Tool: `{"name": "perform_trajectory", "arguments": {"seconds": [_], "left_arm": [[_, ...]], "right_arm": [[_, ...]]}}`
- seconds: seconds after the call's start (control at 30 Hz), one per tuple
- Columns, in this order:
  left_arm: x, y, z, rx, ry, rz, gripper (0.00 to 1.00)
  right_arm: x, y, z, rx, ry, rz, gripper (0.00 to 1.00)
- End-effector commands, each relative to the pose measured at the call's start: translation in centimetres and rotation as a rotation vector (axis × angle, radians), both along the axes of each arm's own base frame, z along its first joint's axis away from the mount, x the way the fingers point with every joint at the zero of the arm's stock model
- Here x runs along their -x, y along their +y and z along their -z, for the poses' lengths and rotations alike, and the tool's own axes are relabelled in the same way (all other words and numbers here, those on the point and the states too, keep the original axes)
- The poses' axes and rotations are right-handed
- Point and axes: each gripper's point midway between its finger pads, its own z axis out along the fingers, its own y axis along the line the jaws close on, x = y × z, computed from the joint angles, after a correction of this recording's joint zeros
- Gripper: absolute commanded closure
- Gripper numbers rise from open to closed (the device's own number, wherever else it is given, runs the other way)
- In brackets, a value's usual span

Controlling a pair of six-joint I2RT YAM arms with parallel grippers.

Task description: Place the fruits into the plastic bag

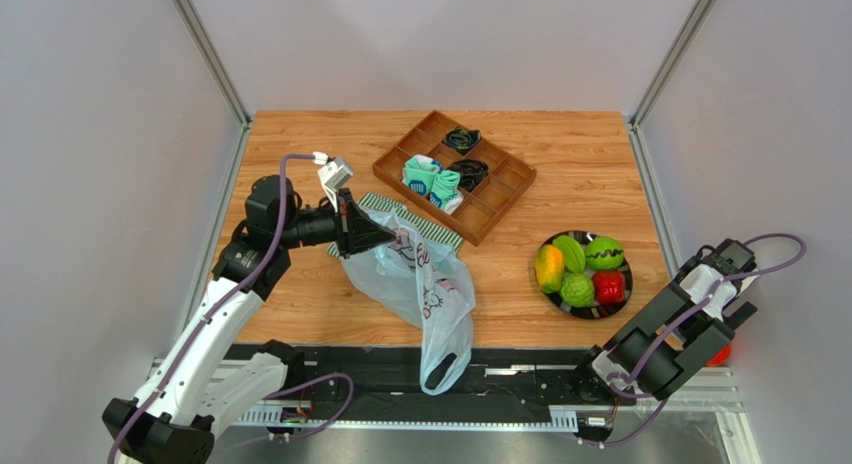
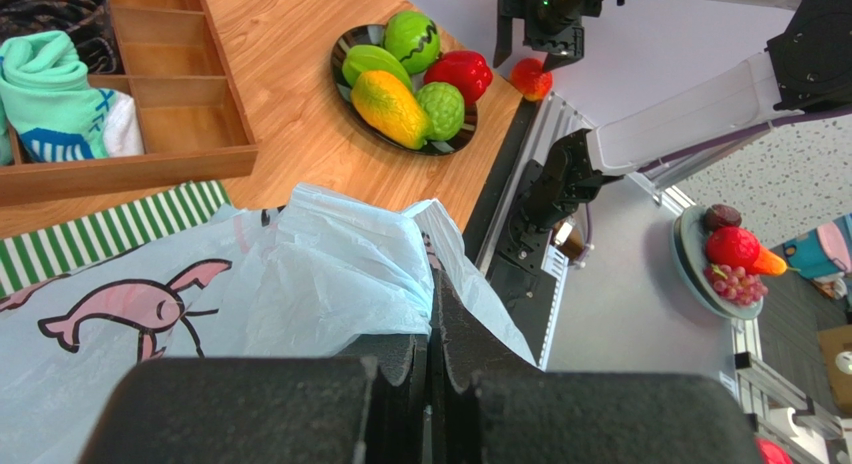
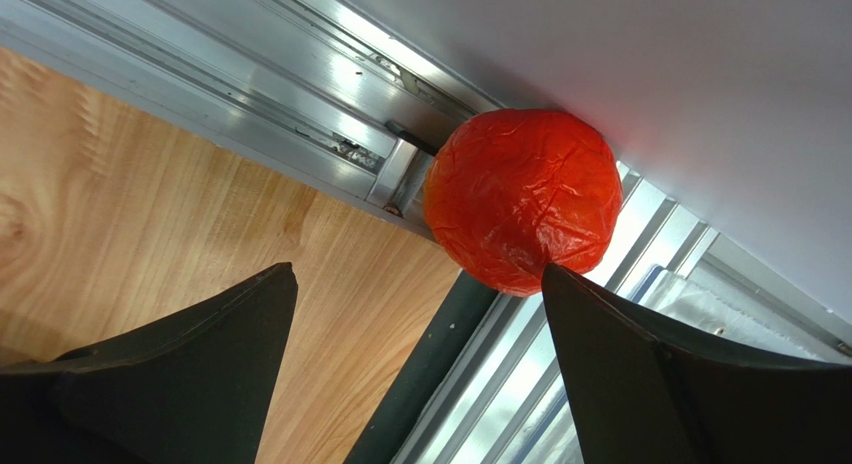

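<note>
The left claw (image 2: pixel 432 284) is closed on the top edge of the plastic bag (image 1: pixel 425 284). The bag's lower end drapes over the near edge of the counter (image 1: pixel 300 304). A green-and-white striped cloth (image 1: pixel 440 234) lies under the bag. A wooden tray (image 1: pixel 500 189) holding teal socks (image 1: pixel 432 181) sits just behind it. Five fruits (image 1: pixel 577 289) rest on a black plate (image 1: pixel 590 315), well apart to the right. The right claw (image 3: pixel 418 274) is open, with one fingertip just beside a red round fruit (image 3: pixel 520 199). This fruit lies against the metal rail (image 3: pixel 300 94) at the counter's right near corner.

pale grey walls (image 1: pixel 440 44) with aluminium corner rails (image 1: pixel 207 49) enclose a wooden table (image 1: pixel 580 154) under even light.
</note>
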Motion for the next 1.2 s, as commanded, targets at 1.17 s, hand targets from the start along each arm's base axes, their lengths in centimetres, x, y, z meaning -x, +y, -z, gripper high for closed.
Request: {"name": "perform_trajectory", "arguments": {"seconds": [1.17], "left_arm": [[0.3, -0.5, -0.6, 0.034, -0.021, 0.063, 1.0]], "right_arm": [[2.2, -4.0, 2.0, 0.151, 0.153, 0.005, 0.12]]}}
